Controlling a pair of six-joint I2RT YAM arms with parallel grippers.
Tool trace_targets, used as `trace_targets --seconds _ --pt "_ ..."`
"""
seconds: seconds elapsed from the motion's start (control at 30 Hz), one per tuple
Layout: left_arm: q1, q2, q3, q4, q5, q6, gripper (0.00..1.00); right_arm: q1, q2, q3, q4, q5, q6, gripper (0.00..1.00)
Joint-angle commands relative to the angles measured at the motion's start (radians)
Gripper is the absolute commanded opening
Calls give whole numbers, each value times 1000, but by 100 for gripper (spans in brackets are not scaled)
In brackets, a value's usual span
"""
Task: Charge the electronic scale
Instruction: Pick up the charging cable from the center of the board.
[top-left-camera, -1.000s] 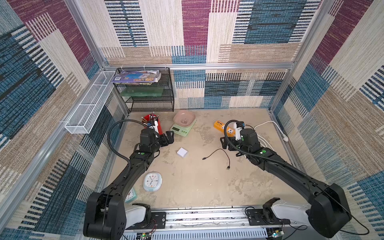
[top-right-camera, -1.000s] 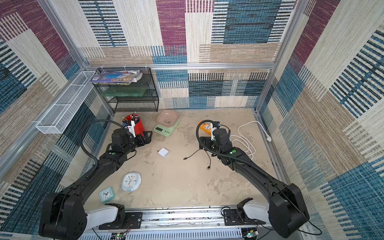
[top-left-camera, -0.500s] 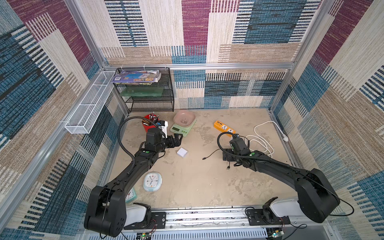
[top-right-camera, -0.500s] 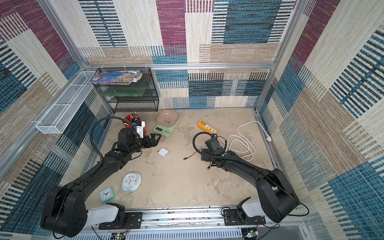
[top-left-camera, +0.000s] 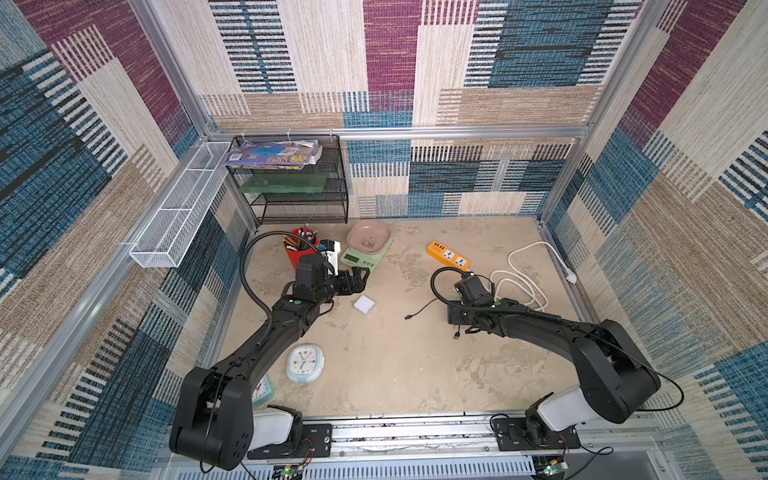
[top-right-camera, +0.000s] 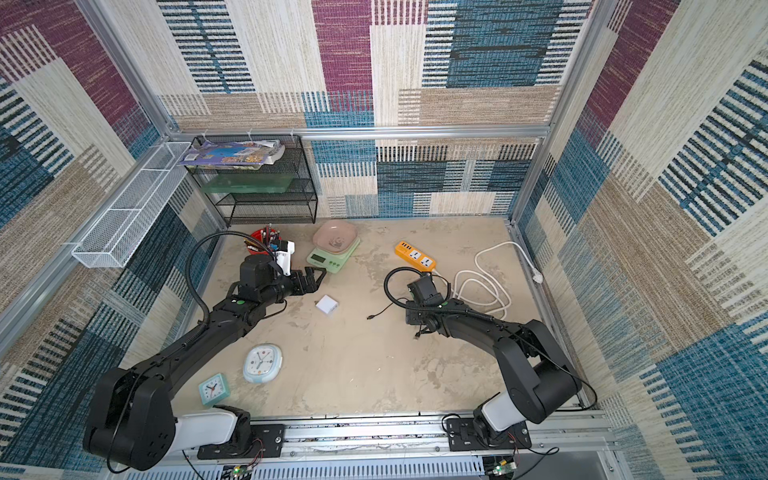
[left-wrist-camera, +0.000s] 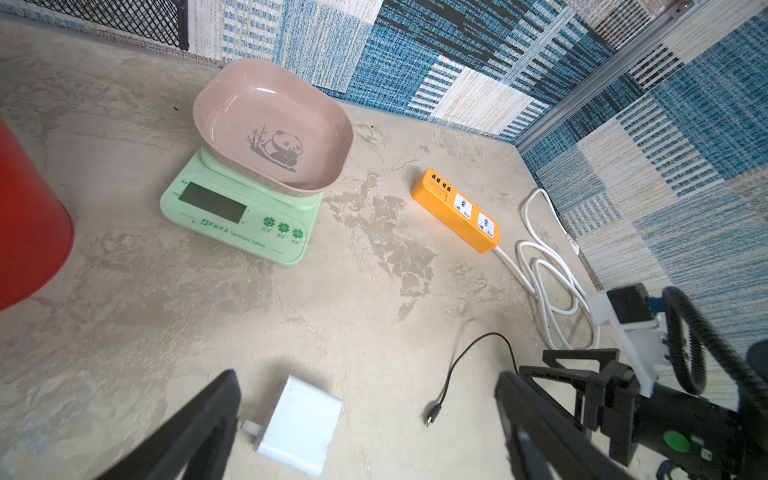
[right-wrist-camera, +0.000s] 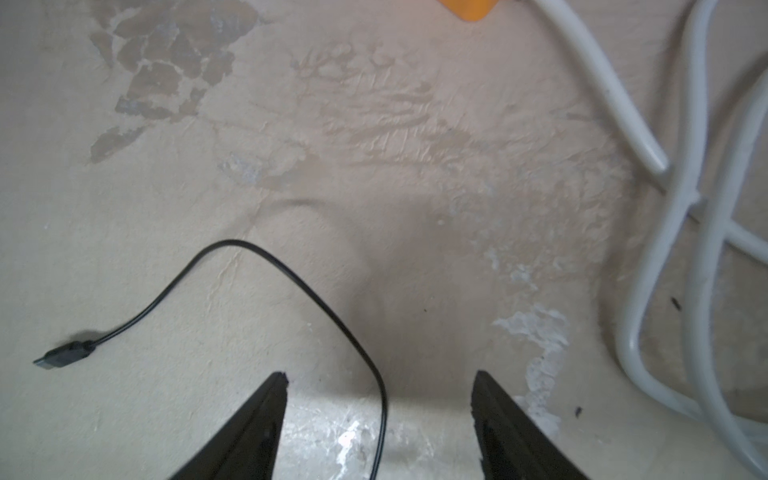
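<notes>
Top views both show the table (top-left-camera: 395, 374) with the electronic scale (top-left-camera: 365, 249) toward its back, near the left gripper (top-left-camera: 360, 277), which hangs wide open between it and the white adapter (left-wrist-camera: 299, 424). The right gripper (right-wrist-camera: 380, 376), jaws apart, straddles the thin black cable (right-wrist-camera: 291, 274); clamped mid-length, it may slip, leaving its small plug (right-wrist-camera: 62, 357) dangling and hard to aim.

Pale-blue clock (top-left-camera: 304, 364), red pencil cup (top-left-camera: 292, 254), mesh rack (top-left-camera: 300, 212)
</notes>
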Motion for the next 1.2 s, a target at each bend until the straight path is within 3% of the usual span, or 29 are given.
trace_targets --seconds 0.0,0.23,0.33,0.47,0.73,0.9,1.17 --pt "0 1 11 11 -4 12 96 2 26 13 25 6 -12 68" --pt "-3 8 20 -4 -7 14 95 5 95 48 28 14 -24 55" --pt "-3 7 23 -10 -7 17 94 4 109 59 30 10 -25 44" --pt "-9 9 26 -5 4 20 94 5 114 60 42 -8 -31 21" --pt "-45 14 31 13 26 51 91 0 94 69 34 -28 -16 1" --pt "-116 -10 -3 76 79 146 87 -10 47 124 -42 -65 26 0" --pt "-323 -86 -88 174 126 457 82 -30 -32 260 -211 -154 63 0"
